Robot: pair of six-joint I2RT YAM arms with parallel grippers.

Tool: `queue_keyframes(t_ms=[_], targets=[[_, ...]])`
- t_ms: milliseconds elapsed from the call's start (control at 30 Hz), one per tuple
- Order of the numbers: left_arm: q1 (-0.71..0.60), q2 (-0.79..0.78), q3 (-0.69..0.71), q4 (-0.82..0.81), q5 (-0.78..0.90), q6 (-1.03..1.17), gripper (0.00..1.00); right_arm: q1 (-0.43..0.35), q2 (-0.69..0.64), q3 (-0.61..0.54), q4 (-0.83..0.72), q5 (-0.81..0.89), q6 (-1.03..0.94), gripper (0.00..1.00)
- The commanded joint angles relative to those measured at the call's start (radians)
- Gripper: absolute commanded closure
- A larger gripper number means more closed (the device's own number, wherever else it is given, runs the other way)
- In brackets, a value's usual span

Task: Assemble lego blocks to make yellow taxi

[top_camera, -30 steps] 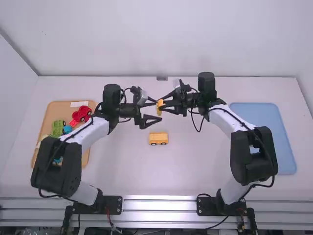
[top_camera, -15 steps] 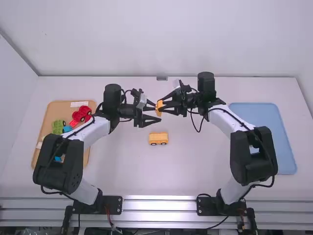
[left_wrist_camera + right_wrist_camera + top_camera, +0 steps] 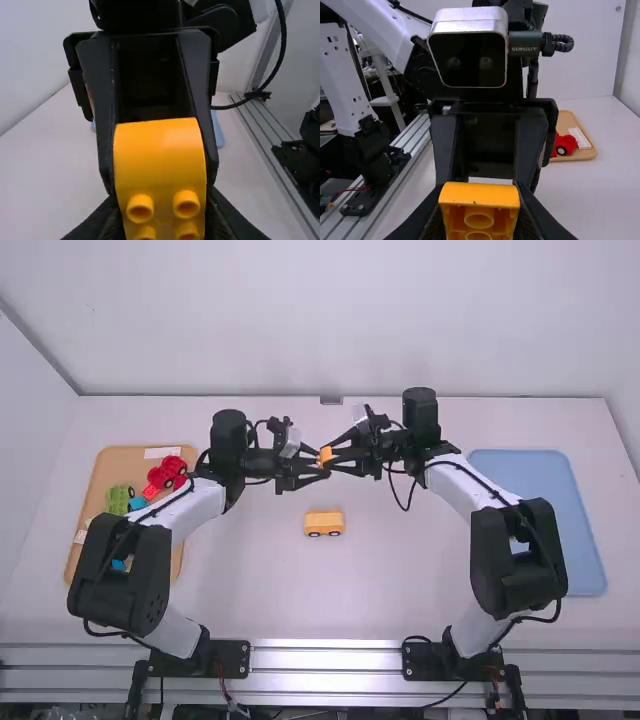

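Above the middle of the table, my left gripper and right gripper meet at a small yellow block. In the left wrist view, the block has a rounded top face and short round studs; my left gripper is shut on its sides at the studded end. From the right wrist, my right gripper is shut on the same block, whose hollow underside shows round tubes. A yellow block vehicle stands on dark wheels on the table below both grippers.
An orange tray at the left holds red, green and blue pieces, partly behind the left arm. At the right lies a blue tray, partly behind the right arm. The white table lies under everything.
My left gripper was wide open around the held block; its fingers have come together onto it. The right gripper has barely moved, and the yellow vehicle has stayed in place.
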Motion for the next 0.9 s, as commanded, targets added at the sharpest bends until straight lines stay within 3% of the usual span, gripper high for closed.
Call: queue_keyframes(t_ms=[0, 67, 133, 200, 233, 300, 433, 500, 567, 700, 867], targets=[[-0.017, -0.007, 0.011, -0.005, 0.042, -0.003, 0.67, -0.006, -0.013, 0.031, 0.007, 0.029, 0.003, 0.86], [-0.021, -0.007, 0.011, -0.005, 0.045, -0.003, 0.78, -0.006, -0.013, 0.031, 0.007, 0.029, 0.002, 0.86], [-0.021, -0.007, 0.011, -0.005, 0.045, -0.003, 0.81, -0.006, -0.013, 0.031, 0.007, 0.031, 0.002, 0.84], [-0.018, -0.007, 0.011, -0.017, 0.032, -0.004, 0.81, -0.006, -0.013, 0.031, 0.007, 0.061, 0.002, 0.59], [-0.016, -0.007, 0.011, -0.024, 0.021, -0.006, 0.81, -0.006, -0.013, 0.031, 0.007, 0.068, 0.002, 0.56], [-0.005, -0.009, 0.015, -0.066, -0.086, -0.064, 0.82, -0.008, -0.013, 0.031, 0.008, 0.132, 0.017, 0.36], [0.013, -0.010, 0.060, -0.306, -0.309, -0.013, 0.89, -0.028, -0.016, 0.031, 0.006, 0.385, 0.123, 0.10], [0.010, -0.010, 0.098, -0.443, -0.414, 0.043, 0.89, -0.028, -0.021, 0.031, -0.011, 0.494, 0.152, 0.03], [-0.003, -0.010, 0.180, -0.679, -0.630, 0.117, 0.88, -0.028, -0.040, 0.031, -0.066, 0.662, 0.159, 0.01], [-0.030, -0.010, 0.294, -0.983, -0.906, 0.250, 0.88, -0.023, -0.086, 0.031, -0.170, 0.885, 0.154, 0.01], [-0.049, -0.010, 0.325, -1.210, -1.030, 0.538, 0.86, 0.014, -0.156, 0.031, -0.299, 1.084, 0.093, 0.01]])
